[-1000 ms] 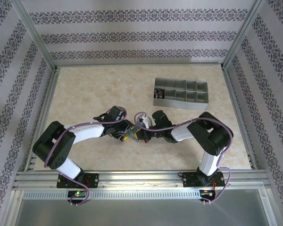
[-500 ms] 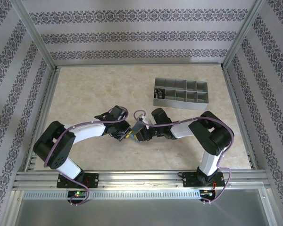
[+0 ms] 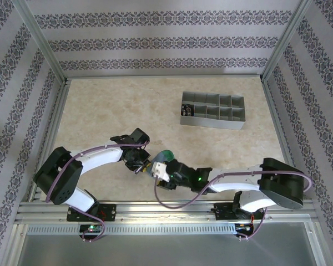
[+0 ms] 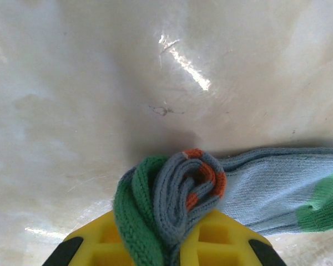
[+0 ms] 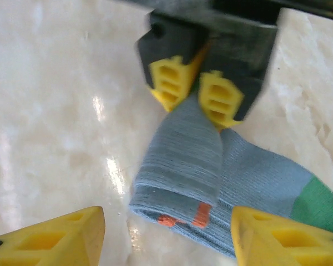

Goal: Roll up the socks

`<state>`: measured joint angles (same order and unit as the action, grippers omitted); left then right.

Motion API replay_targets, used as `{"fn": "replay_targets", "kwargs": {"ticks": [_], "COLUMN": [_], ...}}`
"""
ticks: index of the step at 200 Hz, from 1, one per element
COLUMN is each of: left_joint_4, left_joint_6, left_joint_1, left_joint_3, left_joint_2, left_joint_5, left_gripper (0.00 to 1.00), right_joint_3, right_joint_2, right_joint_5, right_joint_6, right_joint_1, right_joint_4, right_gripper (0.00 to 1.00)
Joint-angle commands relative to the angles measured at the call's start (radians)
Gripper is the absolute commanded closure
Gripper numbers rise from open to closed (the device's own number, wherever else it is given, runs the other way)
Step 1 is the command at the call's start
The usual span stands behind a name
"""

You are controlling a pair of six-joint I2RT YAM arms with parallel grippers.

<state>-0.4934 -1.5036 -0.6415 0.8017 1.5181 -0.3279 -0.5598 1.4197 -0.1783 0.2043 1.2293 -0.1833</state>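
A blue-teal sock [image 4: 180, 185] with orange bands and green parts lies on the marble table near its front edge. Its end is rolled into a tight bundle. My left gripper [image 4: 175, 235] is shut on that bundle, with its yellow fingers [image 4: 225, 238] pressed to either side. In the right wrist view the same sock [image 5: 211, 172] is folded over itself, and the left gripper [image 5: 202, 91] pinches its far end. My right gripper [image 5: 169, 238] stands open, its fingers astride the near fold without touching it. From above, the left gripper [image 3: 144, 162] and right gripper [image 3: 162, 169] meet at the sock [image 3: 165, 155].
A grey compartment tray [image 3: 211, 123] stands at the back right of the table, with something dark in one left cell. Aluminium frame rails [image 3: 155, 208] run along the near edge. Patterned walls close in the sides and back.
My left gripper has shut on the rolled end of the sock. My right gripper has let go, opened and drawn back toward the near edge, its arm now lying low.
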Motion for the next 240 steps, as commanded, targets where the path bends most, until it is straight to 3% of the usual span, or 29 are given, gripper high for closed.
{"fn": "replay_targets", "kwargs": {"ticks": [1,44,64,82,110,129,150,181,240], "left_joint_4": [-0.129,-0.107,-0.098,-0.09,-0.069,-0.055,-0.035,0.002,0.052], "left_joint_6": [-0.003,-0.003,-0.008,-0.008,-0.015,-0.027,-0.03,-0.03,-0.018], "left_joint_1": [-0.012,-0.012,-0.011,-0.008,0.004,0.015,0.033,0.059,0.069], "left_joint_3": [-0.012,-0.015,-0.016,-0.019,-0.025,-0.027,-0.035,-0.073,-0.144], "left_joint_2": [0.035,0.033,0.025,0.005,-0.062,-0.124,-0.183,-0.264,-0.35], "left_joint_5": [0.027,0.021,0.021,0.022,0.043,0.075,0.103,0.127,0.101], "left_gripper": [1.0,1.0,1.0,1.0,0.63,0.39,0.23,0.2,0.23], "right_joint_3": [-0.087,-0.213,-0.253,-0.257,-0.249,-0.247,-0.236,-0.145,0.027], "right_joint_2": [0.092,0.25,0.33,0.356,0.357,0.352,0.355,0.311,0.247], "right_joint_5": [-0.277,-0.315,-0.347,-0.334,-0.222,-0.133,-0.027,0.143,0.241], "right_joint_6": [0.169,0.231,0.175,0.081,-0.049,-0.067,-0.131,-0.231,-0.367], "right_joint_1": [0.053,0.084,0.07,0.047,0.002,0.0,-0.031,-0.096,-0.14], "right_joint_4": [0.026,0.048,0.13,0.208,0.333,0.348,0.354,0.273,0.086], "right_gripper": [0.39,0.4,0.47,0.67,1.0,1.0,1.0,1.0,1.0]}}
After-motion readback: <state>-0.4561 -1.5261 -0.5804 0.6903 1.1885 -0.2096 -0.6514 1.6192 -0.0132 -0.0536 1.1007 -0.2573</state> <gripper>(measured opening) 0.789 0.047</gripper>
